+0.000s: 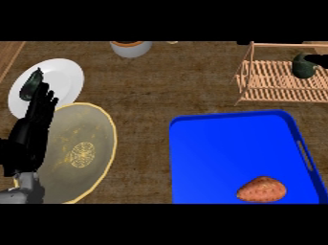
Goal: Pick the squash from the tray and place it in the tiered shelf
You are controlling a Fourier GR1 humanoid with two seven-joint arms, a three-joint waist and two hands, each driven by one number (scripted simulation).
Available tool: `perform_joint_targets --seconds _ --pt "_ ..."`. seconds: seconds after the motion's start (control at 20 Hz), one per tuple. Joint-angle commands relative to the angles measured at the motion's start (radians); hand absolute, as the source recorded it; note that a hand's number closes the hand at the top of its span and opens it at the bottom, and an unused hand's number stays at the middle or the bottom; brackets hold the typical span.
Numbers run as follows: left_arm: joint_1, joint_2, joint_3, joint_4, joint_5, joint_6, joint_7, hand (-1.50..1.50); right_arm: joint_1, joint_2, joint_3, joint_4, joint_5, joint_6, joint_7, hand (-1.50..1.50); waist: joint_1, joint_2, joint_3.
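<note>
Already the squash, dark green with a curved neck, sits on the slatted tiered shelf at the far right of the counter, well apart from the blue tray it was meant to leave. A dark shape reaches in from the right edge just beside the squash; it may be the right hand, but I cannot tell, nor can I say how its fingers stand. By my reckoning the placing step is at its close, and what remains is only to draw clear of the shelf without nudging the squash. On the tray only a brown, speckled, rounded item lies near the front edge. Over at the left, the left hand rests with fingers straight and released, above a yellow-rimmed plate and a white plate bearing a dark vegetable. A pale pot stands at the far edge.
</note>
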Motion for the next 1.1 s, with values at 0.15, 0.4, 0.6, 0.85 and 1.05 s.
perform_joint_targets --seconds 0.15,0.4,0.6,0.85,1.05 --pt "-0.052 0.008 0.028 0.063 -0.014 0.017 -0.005 0.0 0.025 -0.038 -0.054 -0.103 -0.112 0.005 0.061 -1.5 -0.015 -0.004 -0.001" --pt "-0.028 0.011 0.037 0.035 0.011 0.0 -0.006 0.0 0.044 -0.19 -0.132 -0.105 -0.157 0.03 0.192 -1.5 -0.018 -0.004 -0.001" --pt "-0.048 -0.002 0.022 0.042 -0.019 0.026 0.015 0.0 0.189 -0.263 -0.197 -0.127 -0.235 0.129 0.15 -1.5 -0.03 -0.005 -0.001" --pt "0.033 -0.003 0.02 -0.035 0.021 -0.015 0.007 0.0 0.299 -0.402 -0.259 -0.07 -0.31 0.287 0.108 -1.5 -0.013 -0.004 0.0" --pt "0.028 -0.028 -0.009 0.0 -0.026 0.011 -0.027 0.0 0.376 -0.451 -0.321 -0.074 -0.4 0.379 0.101 -1.5 -0.017 -0.004 0.0"
